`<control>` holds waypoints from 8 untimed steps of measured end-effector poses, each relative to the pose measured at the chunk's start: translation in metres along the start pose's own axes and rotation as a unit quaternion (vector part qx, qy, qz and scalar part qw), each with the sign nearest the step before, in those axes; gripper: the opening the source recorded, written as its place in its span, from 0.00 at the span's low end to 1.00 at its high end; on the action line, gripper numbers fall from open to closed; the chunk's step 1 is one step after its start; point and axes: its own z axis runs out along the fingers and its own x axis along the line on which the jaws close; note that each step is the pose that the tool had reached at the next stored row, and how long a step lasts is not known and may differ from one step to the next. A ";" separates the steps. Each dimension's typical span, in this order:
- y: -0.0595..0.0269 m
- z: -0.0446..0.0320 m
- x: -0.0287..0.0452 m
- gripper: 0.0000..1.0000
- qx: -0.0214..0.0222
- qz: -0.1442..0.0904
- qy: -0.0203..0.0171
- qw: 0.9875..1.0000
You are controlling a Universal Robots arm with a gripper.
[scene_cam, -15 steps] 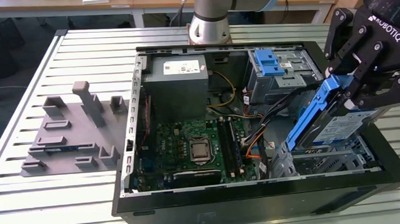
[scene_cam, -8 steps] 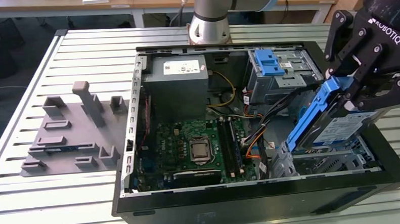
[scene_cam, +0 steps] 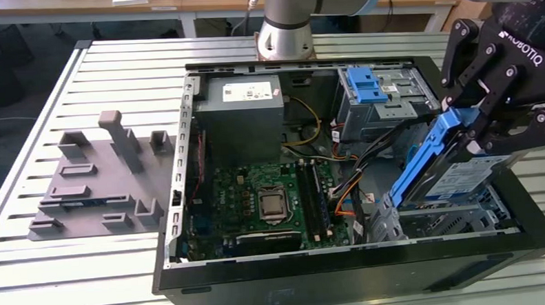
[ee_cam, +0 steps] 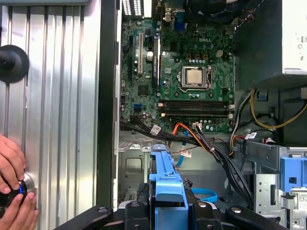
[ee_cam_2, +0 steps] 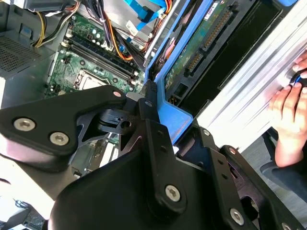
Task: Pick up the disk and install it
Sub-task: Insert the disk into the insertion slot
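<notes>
Blue-framed and silver, the disk (scene_cam: 453,175) hangs tilted on edge over the open computer case (scene_cam: 351,263), pinched at its upper end by the black fingers (ee_cam_2: 153,129) of the gripper (scene_cam: 472,131), which are closed on the blue plastic carrier. In the exterior view the disk's lower end dips toward the metal drive bay (scene_cam: 441,221) in the case's corner on the exterior view's right, its white-and-blue label facing outward. The case lies on its side on a slatted metal counter (scene_cam: 112,70), the green motherboard (scene_cam: 256,194) exposed. A grey cage with a blue latch (scene_cam: 373,89) sits deeper inside, beside a grey metal box (scene_cam: 243,112). A grey fixture (scene_cam: 94,181) rests on the counter, close beside the case. In the first wrist view a person's hand (ee_cam: 12,189) rests at the counter's edge
</notes>
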 end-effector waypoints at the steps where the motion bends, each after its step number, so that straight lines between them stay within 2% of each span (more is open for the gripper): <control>1: 0.0000 0.0006 0.0000 0.36 0.000 0.000 0.000 1.000; 8: -0.0002 0.0050 0.0001 0.36 0.000 0.000 0.000 1.000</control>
